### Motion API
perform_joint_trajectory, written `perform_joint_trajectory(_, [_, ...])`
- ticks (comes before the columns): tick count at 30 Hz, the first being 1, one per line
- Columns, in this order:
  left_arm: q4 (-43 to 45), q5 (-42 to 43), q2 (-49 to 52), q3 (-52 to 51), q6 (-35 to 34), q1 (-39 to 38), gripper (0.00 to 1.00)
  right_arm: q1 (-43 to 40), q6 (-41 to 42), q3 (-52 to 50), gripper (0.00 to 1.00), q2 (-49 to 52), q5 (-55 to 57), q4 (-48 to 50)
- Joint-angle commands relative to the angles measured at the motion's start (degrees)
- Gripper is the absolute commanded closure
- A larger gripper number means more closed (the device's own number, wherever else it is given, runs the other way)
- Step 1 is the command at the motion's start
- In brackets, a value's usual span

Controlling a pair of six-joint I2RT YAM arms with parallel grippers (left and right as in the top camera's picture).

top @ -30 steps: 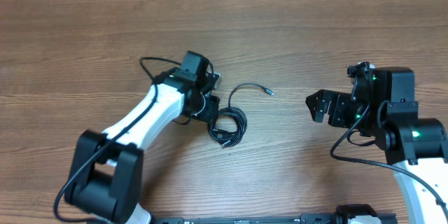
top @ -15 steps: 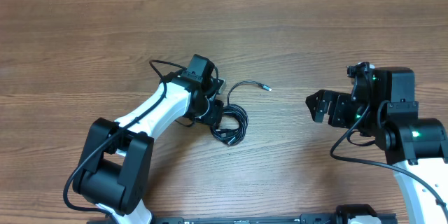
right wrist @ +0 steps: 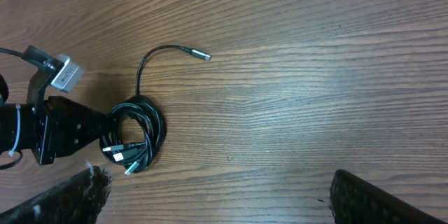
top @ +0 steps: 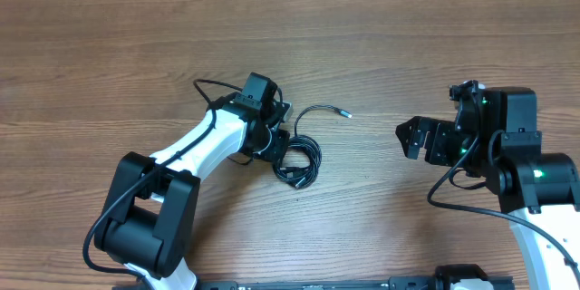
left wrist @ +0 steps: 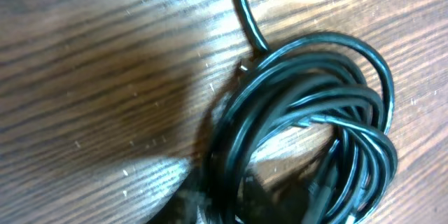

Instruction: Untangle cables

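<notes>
- The coiled bundle of thin black cables [top: 300, 160] is seen at the centre of the overhead frame, with one loose plug-tipped strand [top: 319, 109] arcing to the upper right.
- The left gripper [top: 277, 148] is set at the coil's left edge (its grip cannot be told).
- The right gripper [top: 408, 138], fingers spread wide, is held well to the right, so the left one is judged nearer.
</notes>
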Motion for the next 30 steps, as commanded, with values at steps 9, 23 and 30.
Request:
perform_joint_trajectory(9, [-4.31,14.93,0.50,10.54,-2.91,-0.35,0.96,0.22,0.09,1.40,0.00,0.15,-3.30,-0.04])
perform_joint_trajectory(23, [-9.42,36.35,0.50,17.55,3.08,-1.11,0.96,0.24,0.07,1.40,0.08,11.04,-11.76,-1.46])
perform_joint_trajectory(30, [-3.72,50.73,0.50,17.55,2.75,-1.07,0.96,0.24,-0.42,1.40,0.08,18.21,-15.04,-3.34])
